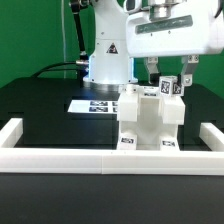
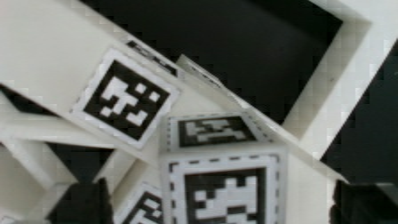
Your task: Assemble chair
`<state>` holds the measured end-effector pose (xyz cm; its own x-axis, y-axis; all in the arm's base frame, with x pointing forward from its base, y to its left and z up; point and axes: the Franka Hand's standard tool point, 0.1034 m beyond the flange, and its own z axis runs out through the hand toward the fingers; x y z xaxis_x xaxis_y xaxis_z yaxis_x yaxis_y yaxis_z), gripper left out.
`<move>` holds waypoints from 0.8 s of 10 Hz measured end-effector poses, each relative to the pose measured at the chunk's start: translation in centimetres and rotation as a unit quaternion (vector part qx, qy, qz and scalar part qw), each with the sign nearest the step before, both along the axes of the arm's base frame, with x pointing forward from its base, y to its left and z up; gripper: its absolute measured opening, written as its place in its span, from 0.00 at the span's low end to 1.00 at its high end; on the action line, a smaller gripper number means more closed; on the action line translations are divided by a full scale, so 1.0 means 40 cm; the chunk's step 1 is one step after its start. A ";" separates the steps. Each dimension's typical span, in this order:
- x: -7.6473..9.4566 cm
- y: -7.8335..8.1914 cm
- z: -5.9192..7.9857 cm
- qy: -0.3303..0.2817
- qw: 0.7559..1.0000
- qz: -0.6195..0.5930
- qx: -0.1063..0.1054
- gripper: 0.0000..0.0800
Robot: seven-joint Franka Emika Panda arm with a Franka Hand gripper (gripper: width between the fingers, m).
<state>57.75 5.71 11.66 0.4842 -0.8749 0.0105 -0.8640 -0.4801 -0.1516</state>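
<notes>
The chair [image 1: 150,122] stands as a white blocky assembly in the middle of the black table, just behind the front border. One tagged post top rises from its upper part towards the exterior view's right. My gripper [image 1: 170,70] hangs just above this top, its fingers spread wide, one to each side, with nothing held. In the wrist view a tagged white chair piece [image 2: 228,190] fills the near field, with slanted white pieces and more tags [image 2: 125,95] beyond it. My fingertips show there in the bottom corners.
The long low white border frame [image 1: 110,160] runs along the front and up both sides. The marker board [image 1: 95,105] lies flat behind the chair towards the exterior view's left. The robot base [image 1: 105,60] stands at the back.
</notes>
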 end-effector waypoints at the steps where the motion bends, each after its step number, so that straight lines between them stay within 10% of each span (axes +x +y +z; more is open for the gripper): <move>1: -0.001 0.004 -0.003 -0.001 0.999 0.036 -0.006 0.80; 8: -0.005 0.021 -0.003 -0.023 0.900 0.430 -0.063 0.81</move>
